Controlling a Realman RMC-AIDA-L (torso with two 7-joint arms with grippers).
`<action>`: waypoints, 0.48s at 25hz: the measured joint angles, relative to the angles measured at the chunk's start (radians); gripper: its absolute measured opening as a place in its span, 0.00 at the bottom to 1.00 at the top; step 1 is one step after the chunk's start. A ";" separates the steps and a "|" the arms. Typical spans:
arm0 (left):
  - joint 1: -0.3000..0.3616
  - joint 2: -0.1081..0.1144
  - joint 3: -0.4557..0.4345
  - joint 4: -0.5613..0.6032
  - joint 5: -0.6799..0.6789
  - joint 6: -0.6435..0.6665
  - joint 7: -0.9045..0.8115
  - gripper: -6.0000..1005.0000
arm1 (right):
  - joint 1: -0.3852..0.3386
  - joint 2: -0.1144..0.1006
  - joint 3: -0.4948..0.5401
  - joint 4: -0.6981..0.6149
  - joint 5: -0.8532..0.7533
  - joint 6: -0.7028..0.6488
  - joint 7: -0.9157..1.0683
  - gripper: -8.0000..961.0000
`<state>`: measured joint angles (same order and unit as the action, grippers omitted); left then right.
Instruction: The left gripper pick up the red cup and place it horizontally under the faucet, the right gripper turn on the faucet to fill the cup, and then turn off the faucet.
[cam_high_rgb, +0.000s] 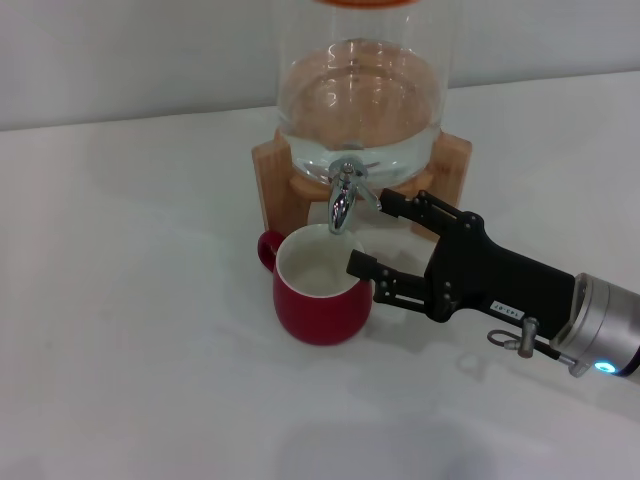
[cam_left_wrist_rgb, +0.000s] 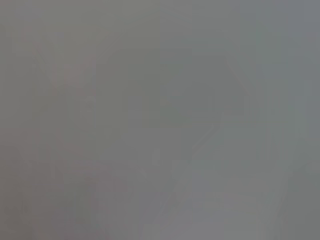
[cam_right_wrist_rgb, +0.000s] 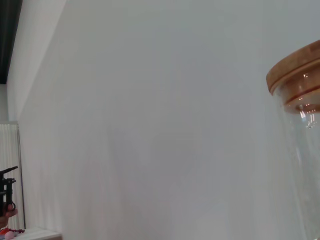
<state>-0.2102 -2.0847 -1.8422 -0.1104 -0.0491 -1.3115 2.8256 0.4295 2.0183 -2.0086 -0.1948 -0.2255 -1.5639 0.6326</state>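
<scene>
The red cup (cam_high_rgb: 322, 290) stands at frame centre, mouth directly beneath the faucet (cam_high_rgb: 343, 198), ready to catch water. The right gripper (cam_high_rgb: 372, 237), jaws spread wide and empty, reaches in from the lower right toward the lever. The left gripper is out of view.

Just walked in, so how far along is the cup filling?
Placing looks done: the red cup stands upright under the faucet. In hand: the right gripper, fingers open, sits beside the faucet, not visibly gripping its lever. No stream shows. Filling and shutting off remain. The left gripper is out of view.

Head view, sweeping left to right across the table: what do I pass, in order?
Red cup → faucet, directly above the cup's mouth → right end effector, open beside the faucet and cup. The left end effector is not in view.
</scene>
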 joint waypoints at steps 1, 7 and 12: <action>0.000 0.000 0.000 0.000 0.000 0.000 0.000 0.83 | 0.000 0.000 0.001 0.000 0.000 0.000 0.000 0.89; 0.000 0.000 0.000 0.005 0.001 0.000 0.000 0.83 | -0.010 -0.005 0.023 0.000 0.012 -0.001 -0.007 0.89; -0.001 0.000 0.000 0.010 0.001 0.000 0.000 0.83 | -0.015 -0.006 0.053 0.000 0.013 -0.003 -0.014 0.89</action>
<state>-0.2114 -2.0846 -1.8422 -0.1003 -0.0477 -1.3116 2.8256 0.4149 2.0125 -1.9557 -0.1947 -0.2130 -1.5666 0.6185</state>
